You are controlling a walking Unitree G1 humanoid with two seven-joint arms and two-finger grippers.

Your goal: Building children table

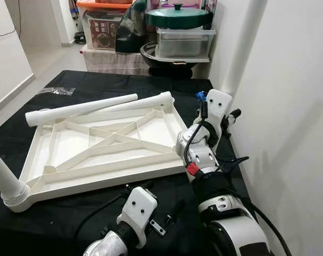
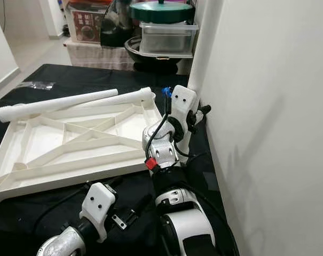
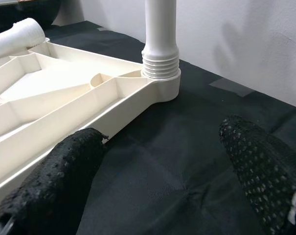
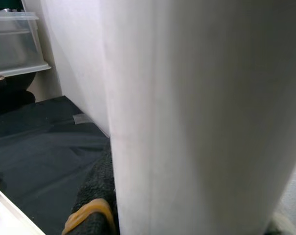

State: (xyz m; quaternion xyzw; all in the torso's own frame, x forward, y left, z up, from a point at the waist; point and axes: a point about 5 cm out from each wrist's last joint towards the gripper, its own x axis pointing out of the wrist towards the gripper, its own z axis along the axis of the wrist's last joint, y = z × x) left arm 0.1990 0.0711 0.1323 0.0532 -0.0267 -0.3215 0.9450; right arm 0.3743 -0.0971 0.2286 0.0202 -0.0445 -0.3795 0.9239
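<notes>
Tabletop of cream moulded plastic, lying underside up on the black cloth that covers the work table, its ribbed bracing exposed and its long edges running roughly parallel to the cloth's near edge. One leg stands upright, seated at a threaded collar in a corner socket; another upright leg occupies the corner toward the cloth's left edge; two loose legs rest across the far rim. The part appears light, rigid and smooth, hence liable to slide on the cloth; the ribs and rim offer the firmest purchase, while each leg is best taken around its plain shaft above the threads. The right pincer, near the cloth's right edge beside the wall, is closed around a white upright tube there, apparently a leg. The left pincer hovers above the cloth at the tabletop's near edge, its padded fingers spread wide and holding nothing. Storage boxes and a green lid stand beyond the cloth's far edge.
</notes>
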